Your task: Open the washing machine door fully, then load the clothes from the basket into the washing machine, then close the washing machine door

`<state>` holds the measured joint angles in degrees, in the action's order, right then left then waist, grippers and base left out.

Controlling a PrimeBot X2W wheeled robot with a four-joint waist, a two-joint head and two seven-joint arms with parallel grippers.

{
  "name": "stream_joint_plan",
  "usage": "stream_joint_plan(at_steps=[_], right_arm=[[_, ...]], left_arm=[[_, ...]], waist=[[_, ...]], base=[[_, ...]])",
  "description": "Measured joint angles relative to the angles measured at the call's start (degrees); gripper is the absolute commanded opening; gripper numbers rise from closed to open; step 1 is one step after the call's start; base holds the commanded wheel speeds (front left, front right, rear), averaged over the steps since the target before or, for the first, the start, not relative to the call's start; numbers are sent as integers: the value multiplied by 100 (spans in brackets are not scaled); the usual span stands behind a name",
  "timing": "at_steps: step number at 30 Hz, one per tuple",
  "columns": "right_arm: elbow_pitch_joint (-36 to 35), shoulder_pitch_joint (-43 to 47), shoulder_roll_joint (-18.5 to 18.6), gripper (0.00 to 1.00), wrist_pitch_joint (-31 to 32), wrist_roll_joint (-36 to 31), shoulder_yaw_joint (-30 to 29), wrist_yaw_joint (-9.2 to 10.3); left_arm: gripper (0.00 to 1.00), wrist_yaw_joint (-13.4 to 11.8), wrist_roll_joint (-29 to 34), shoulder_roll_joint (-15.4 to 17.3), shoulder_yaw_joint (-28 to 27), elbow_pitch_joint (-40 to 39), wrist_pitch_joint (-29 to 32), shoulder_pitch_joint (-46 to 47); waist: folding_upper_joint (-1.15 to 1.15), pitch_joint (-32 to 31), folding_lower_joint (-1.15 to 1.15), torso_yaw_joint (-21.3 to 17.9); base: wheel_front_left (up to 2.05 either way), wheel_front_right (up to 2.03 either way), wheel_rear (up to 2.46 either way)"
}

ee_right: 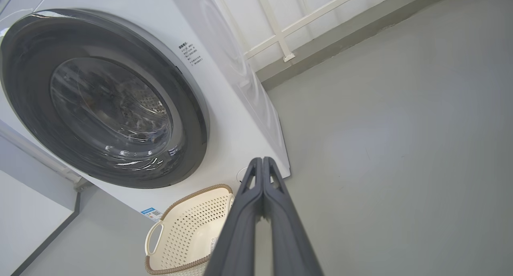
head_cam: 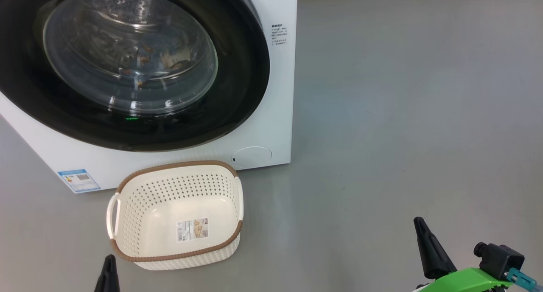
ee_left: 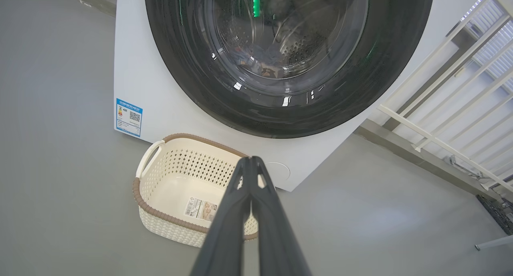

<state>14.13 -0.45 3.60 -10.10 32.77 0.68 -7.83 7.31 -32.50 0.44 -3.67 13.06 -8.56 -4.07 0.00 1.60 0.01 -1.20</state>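
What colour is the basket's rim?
The basket's rim is brown, with a woven look; clearest in the head view.

So the left claw (ee_left: 251, 160) is pinched tight, tips meeting, and it cuts across the right side of the basket (ee_left: 160, 224). That basket sits on the grey floor (ee_left: 60, 167) just in front of the washing machine (ee_left: 160, 107), sticker (ee_left: 201, 209) showing on its bottom. The washing machine door (ee_left: 176, 67) sits flush, brownish clothes (ee_left: 256, 61) dimly visible behind the glass. Blue energy label (ee_left: 129, 117) low on the front, white railing (ee_left: 441, 107) off right.

Smooth grey floor (head_cam: 403, 113), white railing (ee_left: 453, 95)
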Motion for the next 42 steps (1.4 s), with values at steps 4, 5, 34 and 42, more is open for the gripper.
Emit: stream_joint_plan(at_steps=[4, 5, 34, 42], right_arm=[[3, -17, 2, 0, 53, 296, -20, 0], [5, -17, 2, 0, 67, 344, -29, 0], [41, -87, 15, 0, 509, 2290, -186, 1], [47, -95, 18, 0, 657, 2819, -280, 2]], left_arm=[[0, 0, -272, 2, -3, 5, 77, 3], [0, 0, -327, 3, -4, 7, 102, 7], [0, 0, -2186, 57, -27, 71, 555, 258], [0, 0, -2728, 81, -40, 96, 694, 354]], waist=[[0, -6, 0, 5], [0, -8, 0, 6], [0, -53, 0, 45], [0, -66, 0, 56]], base=[[0, 0, 0], [0, 0, 0], [0, 0, 0], [0, 0, 0]])
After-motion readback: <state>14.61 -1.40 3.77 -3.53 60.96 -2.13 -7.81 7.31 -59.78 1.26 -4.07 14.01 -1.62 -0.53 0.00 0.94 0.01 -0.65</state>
